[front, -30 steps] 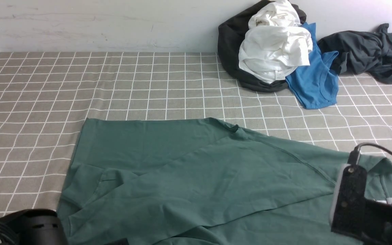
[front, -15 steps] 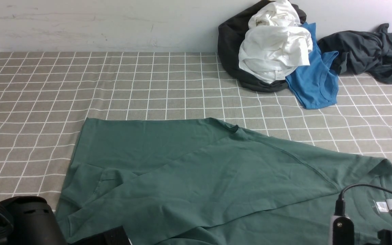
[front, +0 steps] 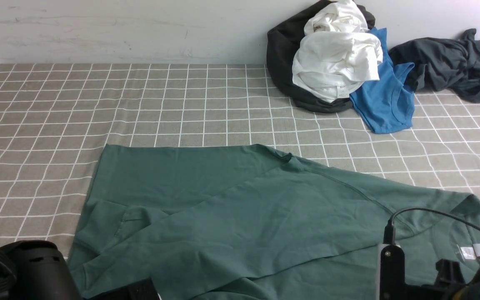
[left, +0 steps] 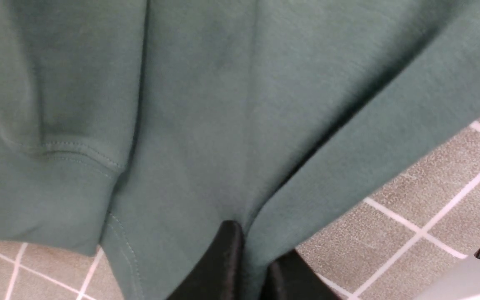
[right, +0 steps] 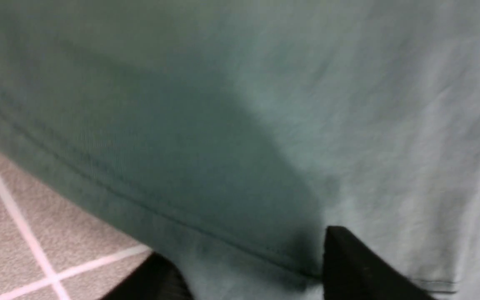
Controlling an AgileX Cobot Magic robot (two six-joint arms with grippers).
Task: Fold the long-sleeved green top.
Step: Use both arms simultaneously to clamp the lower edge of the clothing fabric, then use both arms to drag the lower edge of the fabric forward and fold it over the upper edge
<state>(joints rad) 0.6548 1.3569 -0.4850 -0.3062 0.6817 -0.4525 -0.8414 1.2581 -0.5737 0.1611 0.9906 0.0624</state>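
The green long-sleeved top (front: 240, 216) lies spread on the checked cloth, with one sleeve folded across the body and the neck label (front: 469, 252) at the near right. My left gripper (left: 256, 246) is shut on a fold of the top near its stitched hem (left: 77, 154). In the front view the left arm (front: 36, 271) shows, at the bottom left corner. My right gripper (right: 246, 246) stands open over the top's seamed edge (right: 148, 208), one finger on each side of the fabric. The right arm (front: 390, 271) is low at the near right, beside the collar.
A heap of black (front: 281, 54), white (front: 336, 54) and blue (front: 386, 100) garments lies at the back right against the wall. A charcoal-grey garment (front: 448, 62) lies beside it. The grey checked cloth (front: 140, 104) covers the table.
My right arm has sunk lower and moved left along the near edge, uncovering the collar and neck label. The left arm shifted slightly in the bottom left corner, then held still.
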